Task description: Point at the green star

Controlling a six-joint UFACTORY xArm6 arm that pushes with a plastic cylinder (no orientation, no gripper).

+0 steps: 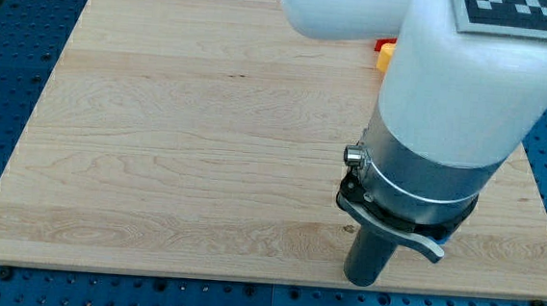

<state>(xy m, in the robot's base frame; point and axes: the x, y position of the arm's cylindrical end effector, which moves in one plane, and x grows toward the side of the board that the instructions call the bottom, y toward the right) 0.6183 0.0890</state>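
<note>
No green star shows in the camera view; the white arm body covers much of the view's right. My rod comes down from a grey collar, and my tip (362,280) rests on the wooden board (188,137) near the bottom edge, right of centre. A yellow block (384,57) peeks out beside the arm near the view's top, with a sliver of a red block (385,42) just above it. A small blue patch (444,239), maybe a block, shows under the collar at the right. My tip touches no visible block.
The board lies on a blue perforated table (11,48). The arm's white housing (472,80) carries a black-and-white marker at the view's top right and hides whatever lies behind it.
</note>
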